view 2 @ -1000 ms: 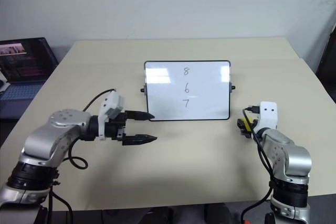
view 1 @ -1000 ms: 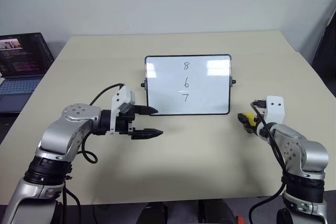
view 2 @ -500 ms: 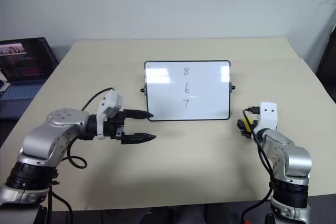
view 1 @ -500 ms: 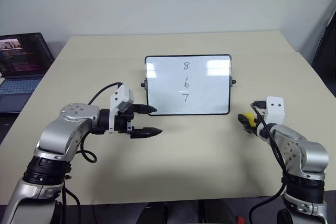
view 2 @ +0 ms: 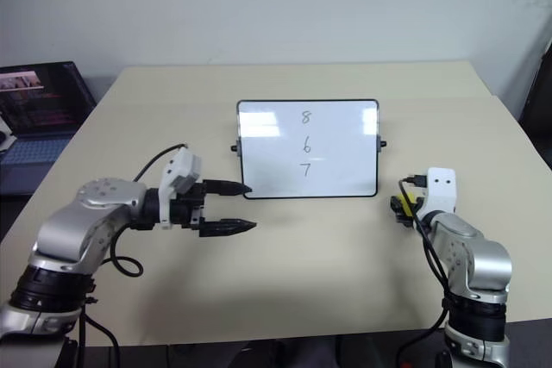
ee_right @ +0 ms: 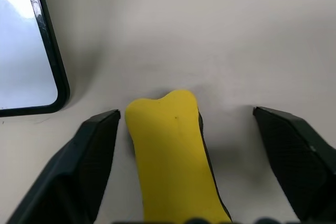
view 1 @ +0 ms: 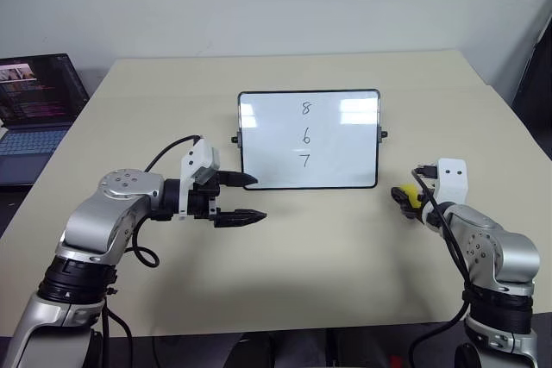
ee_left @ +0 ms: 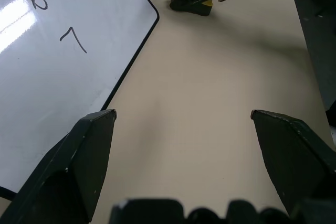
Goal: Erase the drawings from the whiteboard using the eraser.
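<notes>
The right gripper (ee_right: 184,124) straddles the yellow eraser (ee_right: 173,156) on the table just right of the whiteboard (view 1: 309,139), its fingers apart with the left one nearer, so an off-centre squeeze could twist it away.

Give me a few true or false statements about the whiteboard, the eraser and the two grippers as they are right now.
1. The whiteboard still carries the drawings, 8, 6 and 7. True.
2. The eraser lies on top of the whiteboard. False: it lies on the table beside the board's right edge.
3. The right gripper has a finger on each side of the eraser. True.
4. The left gripper is shut on the eraser. False: it is open and holds nothing.
5. A laptop sits at the table's left. True.
</notes>
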Motion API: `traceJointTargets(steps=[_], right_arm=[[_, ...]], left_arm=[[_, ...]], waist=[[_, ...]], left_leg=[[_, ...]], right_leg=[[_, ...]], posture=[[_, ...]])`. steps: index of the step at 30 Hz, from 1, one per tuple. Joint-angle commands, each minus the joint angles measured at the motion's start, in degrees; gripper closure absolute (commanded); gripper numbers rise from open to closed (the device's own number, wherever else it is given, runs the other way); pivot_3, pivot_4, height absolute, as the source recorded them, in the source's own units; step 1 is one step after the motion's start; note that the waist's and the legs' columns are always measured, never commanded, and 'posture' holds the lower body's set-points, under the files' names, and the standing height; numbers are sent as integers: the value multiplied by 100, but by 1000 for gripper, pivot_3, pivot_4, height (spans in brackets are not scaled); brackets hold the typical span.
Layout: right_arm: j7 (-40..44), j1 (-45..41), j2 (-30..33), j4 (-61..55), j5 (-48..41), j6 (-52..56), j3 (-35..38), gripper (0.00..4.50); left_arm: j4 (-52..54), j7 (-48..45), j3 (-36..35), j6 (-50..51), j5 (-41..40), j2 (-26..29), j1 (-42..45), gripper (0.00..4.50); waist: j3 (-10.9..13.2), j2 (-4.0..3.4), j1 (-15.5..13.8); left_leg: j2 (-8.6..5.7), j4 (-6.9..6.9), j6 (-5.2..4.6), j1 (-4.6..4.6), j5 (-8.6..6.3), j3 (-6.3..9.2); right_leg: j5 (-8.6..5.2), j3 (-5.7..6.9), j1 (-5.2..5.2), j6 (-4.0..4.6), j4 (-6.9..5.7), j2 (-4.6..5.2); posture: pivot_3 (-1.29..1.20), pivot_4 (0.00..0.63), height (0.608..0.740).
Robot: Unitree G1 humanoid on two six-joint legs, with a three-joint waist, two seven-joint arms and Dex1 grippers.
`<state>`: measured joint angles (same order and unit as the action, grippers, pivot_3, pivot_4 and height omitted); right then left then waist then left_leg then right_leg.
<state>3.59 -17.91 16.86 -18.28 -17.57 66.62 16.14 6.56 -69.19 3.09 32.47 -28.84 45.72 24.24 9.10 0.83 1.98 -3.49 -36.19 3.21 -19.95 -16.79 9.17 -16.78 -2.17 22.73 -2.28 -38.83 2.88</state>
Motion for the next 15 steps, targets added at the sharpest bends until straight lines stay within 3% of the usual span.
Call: traceJointTargets(steps=[1,7,15], right_arm=[[38,-136,21,-92,-2,-144,18,1318],[53,-162,39,-41,20,-168,38,3389],[77,-184,55,13,44,-216,61,3506]], left_arm=[[108,31,-164,-61,-4,60,81,0],[122,54,-172,-80,4,50,70,0],[107,72,-165,-101,4,55,86,0]], waist=[[0,0,1],[0,0,-1],[0,0,-1]], left_leg=[[0,0,0,0,0,0],[0,0,0,-1,0,0],[0,0,0,-1,0,-1]], right_leg=[[0,-1,0,0,0,0],[0,0,2,0,0,0],[0,-1,2,0,-1,0]], posture=[[0,150,740],[0,150,740],[0,150,740]])
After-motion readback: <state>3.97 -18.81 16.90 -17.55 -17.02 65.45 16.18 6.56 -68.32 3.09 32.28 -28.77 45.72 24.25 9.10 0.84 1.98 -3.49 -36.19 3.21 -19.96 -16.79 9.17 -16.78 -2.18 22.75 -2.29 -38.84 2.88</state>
